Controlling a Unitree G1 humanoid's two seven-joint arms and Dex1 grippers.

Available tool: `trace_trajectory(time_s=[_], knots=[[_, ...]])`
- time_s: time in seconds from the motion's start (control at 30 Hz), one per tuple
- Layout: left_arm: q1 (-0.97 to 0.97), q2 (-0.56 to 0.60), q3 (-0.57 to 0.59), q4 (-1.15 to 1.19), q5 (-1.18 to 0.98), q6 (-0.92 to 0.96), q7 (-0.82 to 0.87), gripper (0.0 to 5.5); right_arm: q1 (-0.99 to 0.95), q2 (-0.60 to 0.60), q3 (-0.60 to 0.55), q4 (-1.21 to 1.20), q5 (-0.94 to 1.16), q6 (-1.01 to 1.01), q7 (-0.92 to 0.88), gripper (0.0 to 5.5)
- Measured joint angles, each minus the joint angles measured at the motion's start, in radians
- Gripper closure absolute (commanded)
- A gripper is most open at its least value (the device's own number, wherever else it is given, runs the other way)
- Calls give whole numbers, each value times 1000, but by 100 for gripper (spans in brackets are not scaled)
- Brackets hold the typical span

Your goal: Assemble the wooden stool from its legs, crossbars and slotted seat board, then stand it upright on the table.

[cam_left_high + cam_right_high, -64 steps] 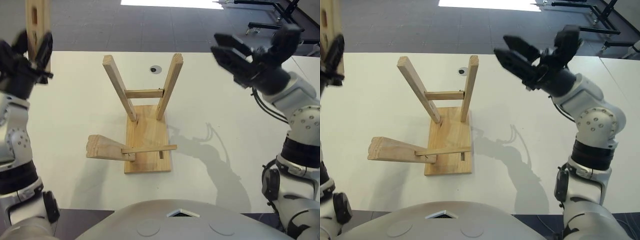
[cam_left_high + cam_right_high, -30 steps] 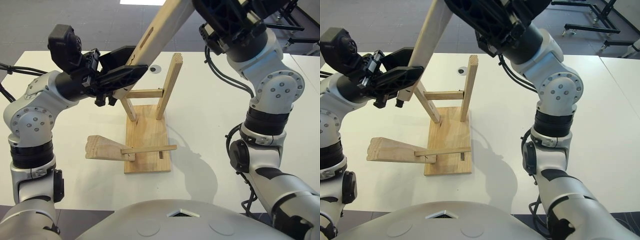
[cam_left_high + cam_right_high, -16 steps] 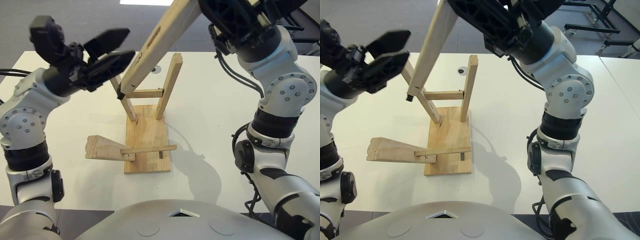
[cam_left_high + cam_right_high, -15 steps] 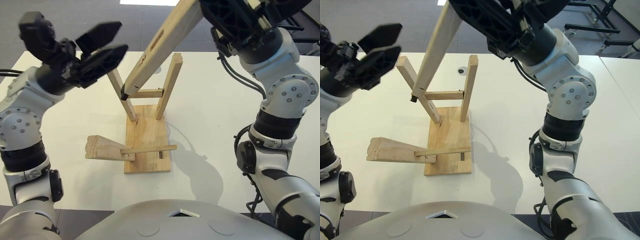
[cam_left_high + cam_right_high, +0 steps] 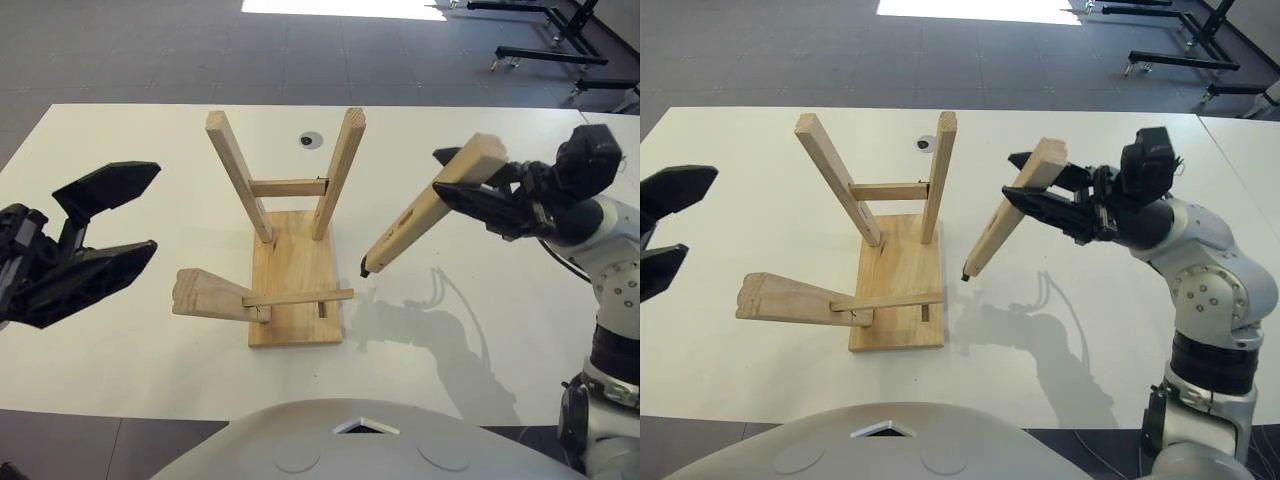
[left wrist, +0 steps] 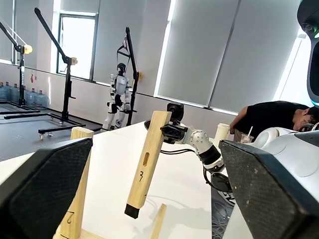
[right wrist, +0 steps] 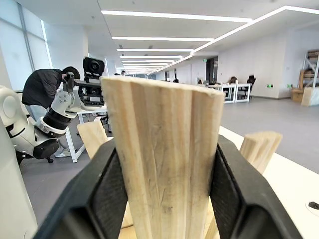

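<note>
white table [image 5: 130, 130], dark grey floor [image 5: 150, 50], ceiling strip lights [image 7: 174, 16].

a robotics lab: a humanoid robot [image 6: 118, 97] near black gantry stands [image 6: 66, 89], strip lights [image 7: 174, 16] over office desks [image 7: 234, 94].

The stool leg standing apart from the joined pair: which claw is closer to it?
Left. The open left claw sits just left of that leg; the right claw is across the seat board, gripping another leg.
</note>
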State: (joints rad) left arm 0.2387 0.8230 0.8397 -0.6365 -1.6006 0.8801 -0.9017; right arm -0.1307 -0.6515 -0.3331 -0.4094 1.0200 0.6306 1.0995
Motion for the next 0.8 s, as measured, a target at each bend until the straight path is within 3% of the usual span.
trace_trajectory(time_s=[0.13,0.3,0.63,0.8], knots=[[124,20,-2,-68,9,33,-58,86,29,-2,-12,-31,1,-9,-8,345],[165,20,-111,-104,143,17,-82,86,13,-16,-3,-32,23,1,-5,345],[71,2,-366,-40,427,-101,-49,86,-74,8,46,-40,93,1,-61,345],[37,-5,-423,-3,460,-124,-68,86,-29,21,82,-63,119,0,-33,345]])
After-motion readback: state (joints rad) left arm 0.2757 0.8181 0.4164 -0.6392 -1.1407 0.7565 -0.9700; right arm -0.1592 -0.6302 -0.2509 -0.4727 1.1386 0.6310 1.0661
